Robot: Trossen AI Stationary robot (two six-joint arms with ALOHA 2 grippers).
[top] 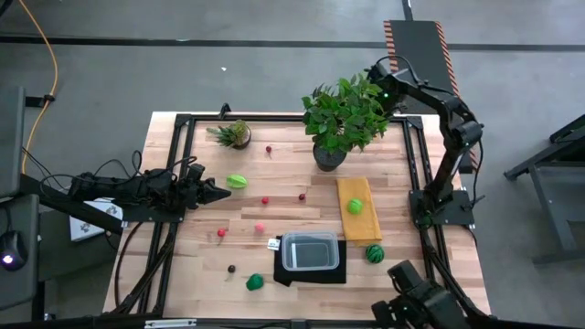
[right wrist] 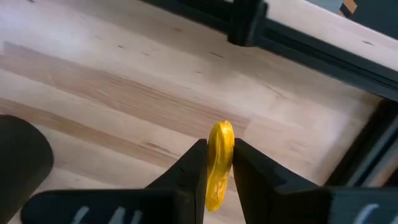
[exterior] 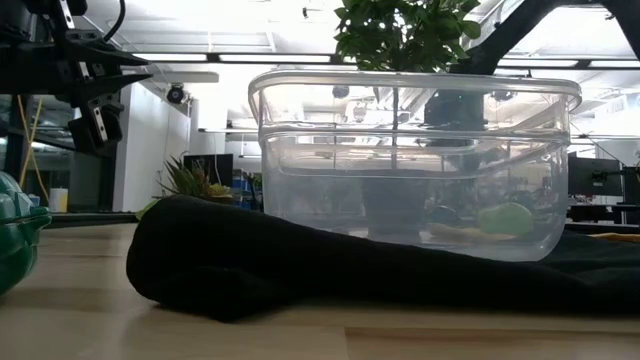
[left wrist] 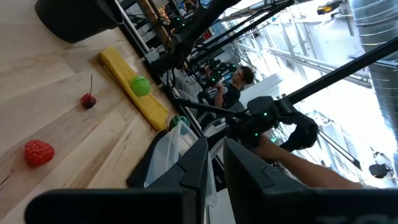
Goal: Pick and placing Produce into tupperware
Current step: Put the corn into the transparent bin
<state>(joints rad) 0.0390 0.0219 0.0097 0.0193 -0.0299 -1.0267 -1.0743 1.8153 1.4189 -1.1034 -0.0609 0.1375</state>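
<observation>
1. The clear container (top: 310,251) sits on a black mat (top: 311,273) near the front edge of the wooden table (top: 183,283). It looks empty from above and in the low view (exterior: 410,160).
2. The right gripper (right wrist: 219,163) pinches a small yellow piece of produce (right wrist: 219,163) between its fingers, held above bare wood beside the black frame at the table's edge. From above, that arm reaches over the far right corner, near the big leafy plant (top: 345,114).
3. The left gripper (top: 219,194) hovers over the left part of the table, pointing level across the table to the right. In its wrist view the fingers (left wrist: 198,165) stand close together with only a narrow gap and nothing between them.
4. A yellow cloth (top: 357,208) lies right of centre with a green fruit (top: 355,206) on it.
5. A striped green melon (top: 375,252) rests right of the container, and another green piece (top: 255,282) lies left of the mat.
6. Small red and pink pieces are scattered mid-table, among them a raspberry (left wrist: 38,152) and a cherry (left wrist: 88,100).
7. A small spiky plant (top: 233,135) stands at the far left.
</observation>
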